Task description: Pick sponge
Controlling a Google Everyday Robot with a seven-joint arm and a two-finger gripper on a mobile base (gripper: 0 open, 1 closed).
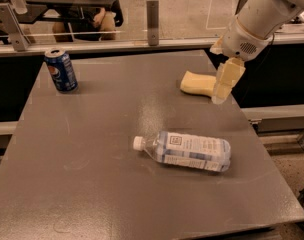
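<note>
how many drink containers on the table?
2. A can stands at the far left; a bottle lies on its side near the middle-front. The gripper hangs at the far right, over the right end of the sponge.

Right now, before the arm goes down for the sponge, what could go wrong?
1. The end effector hangs at the right end of the sponge, not over its middle; a descent here might pinch only a corner or miss.
2. The sponge lies near the right edge of the table, so a sideways nudge could push it off.

Soda can (61,70), toppled water bottle (187,150) — grey table (82,184)
</note>
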